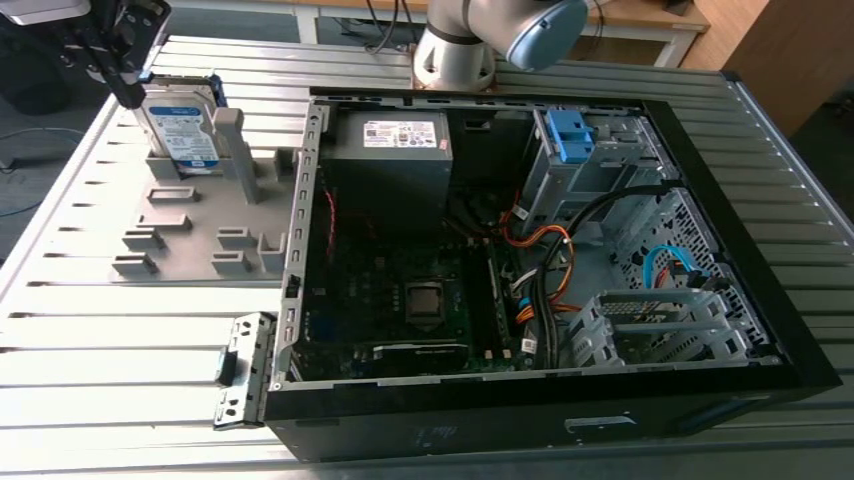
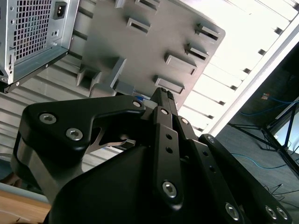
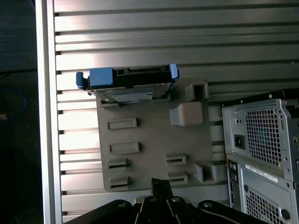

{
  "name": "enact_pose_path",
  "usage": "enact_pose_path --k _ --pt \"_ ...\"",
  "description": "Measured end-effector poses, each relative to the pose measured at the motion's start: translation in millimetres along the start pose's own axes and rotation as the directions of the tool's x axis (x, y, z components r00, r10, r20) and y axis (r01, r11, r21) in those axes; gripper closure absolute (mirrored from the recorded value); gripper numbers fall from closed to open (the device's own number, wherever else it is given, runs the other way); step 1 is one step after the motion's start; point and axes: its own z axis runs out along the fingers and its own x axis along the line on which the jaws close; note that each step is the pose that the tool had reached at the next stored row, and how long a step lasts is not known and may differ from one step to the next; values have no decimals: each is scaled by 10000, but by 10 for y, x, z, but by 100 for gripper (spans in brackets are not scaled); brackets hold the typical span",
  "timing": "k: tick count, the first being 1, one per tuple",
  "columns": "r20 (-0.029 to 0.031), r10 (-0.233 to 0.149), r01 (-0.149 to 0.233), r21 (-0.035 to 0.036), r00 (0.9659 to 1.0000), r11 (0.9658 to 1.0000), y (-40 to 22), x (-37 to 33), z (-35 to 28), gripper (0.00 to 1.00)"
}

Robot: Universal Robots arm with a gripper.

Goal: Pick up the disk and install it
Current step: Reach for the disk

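Note:
The disk point(image 1: 180, 125) stands on edge in a slot at the far end of the grey holder plate point(image 1: 200, 230), on the exterior view's left. Its white-and-blue label faces the camera, and blue rails run along its edges. In the first wrist view the disk point(image 3: 128, 84) sits at the far edge of the plate point(image 3: 145, 140), well apart from my fingertips. My gripper point(image 1: 127, 92) hangs well clear of the disk's upper edge. It is shut, its fingertips pressed together in both wrist views point(image 2: 163, 93) point(image 3: 161, 183), with nothing between them.
An open black computer case point(image 1: 534, 250) lies on the slatted metal table point(image 1: 120, 350), right of the holder plate. Inside are a grey power supply point(image 1: 400, 150), a blue bracket point(image 1: 570, 135) at the drive bay, cables and the mainboard. The arm's base point(image 1: 467, 40) stands behind the case.

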Motion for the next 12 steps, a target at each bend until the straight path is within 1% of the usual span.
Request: enact_pose_path --k 7,12 --pt "-1 2 -2 1 10000 10000 4 14 5 89" --pt "-1 1 -1 1 10000 10000 32 33 12 89"
